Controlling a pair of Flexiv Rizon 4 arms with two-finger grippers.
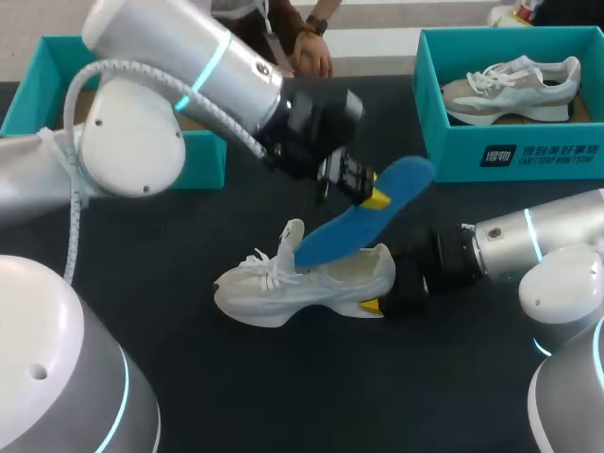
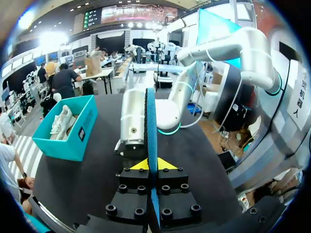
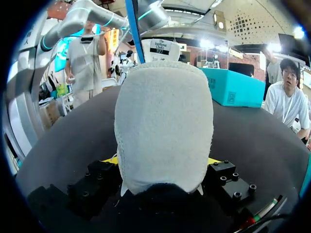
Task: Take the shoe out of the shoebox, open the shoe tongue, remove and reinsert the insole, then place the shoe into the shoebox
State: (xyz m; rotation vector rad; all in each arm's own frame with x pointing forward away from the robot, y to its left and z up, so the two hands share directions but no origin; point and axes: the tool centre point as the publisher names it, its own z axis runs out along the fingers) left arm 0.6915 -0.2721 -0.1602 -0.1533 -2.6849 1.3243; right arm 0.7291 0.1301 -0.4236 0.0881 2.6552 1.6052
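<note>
Left claw (image 1: 376,195), pinching the blue insole (image 1: 363,226), should keep it aligned with the shoe (image 1: 302,283) while right claw (image 1: 377,304) clamps the heel.

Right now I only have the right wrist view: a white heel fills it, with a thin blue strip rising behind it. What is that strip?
Observer: It is a blue insole that you are seeing edge-on. The left gripper is shut on it.
Operator: Is it inside the shoe?
Observer: Only partly, if at all. In the head view its lower end is at the white shoe's opening, and the rest slants up and clear of it.
Operator: Is the teal box beyond the heel empty?
Observer: It looks empty. The other teal shoebox already holds a second shoe.
</note>
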